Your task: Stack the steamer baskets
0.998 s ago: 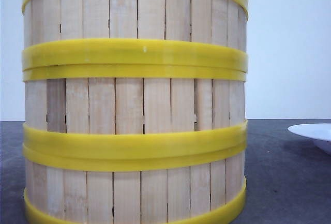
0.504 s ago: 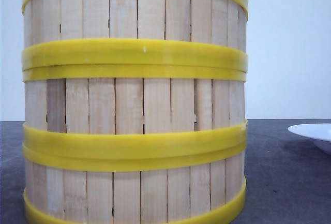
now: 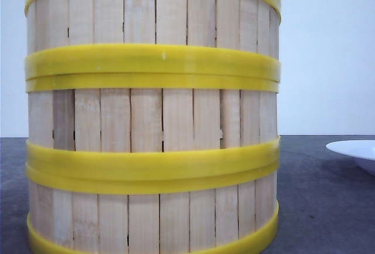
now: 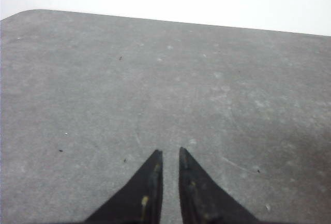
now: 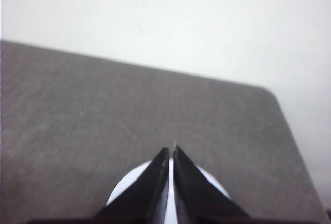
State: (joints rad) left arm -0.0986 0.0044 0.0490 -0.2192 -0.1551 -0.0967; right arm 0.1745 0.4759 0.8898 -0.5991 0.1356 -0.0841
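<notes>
Nothing has changed over the past second: the front view matches the two earlier frames in every slat and rim, which suggests the stacking is finished and the arms are idle.

At the left of the scene, the left gripper hovers over bare gray table, its two dark fingers nearly closed with only a thin sliver of table showing between the tips, and nothing held.

Filling the left and middle of the front view, the steamer baskets stand in one upright column on the table close to the camera. Three tiers of pale vertical wood slats are visible, parted by thick yellow bands where one basket's bottom rim sits on the next one's top rim. The walls line up squarely, with no visible lean or overhang. The top of the stack is cut off by the frame, so whether anything rests on it cannot be told.

At the far right, the edge of a white plate sits on the table, well apart from the stack. The right gripper hangs above that plate, fingers pressed almost together and empty; this view is blurred, so finer detail is uncertain.
</notes>
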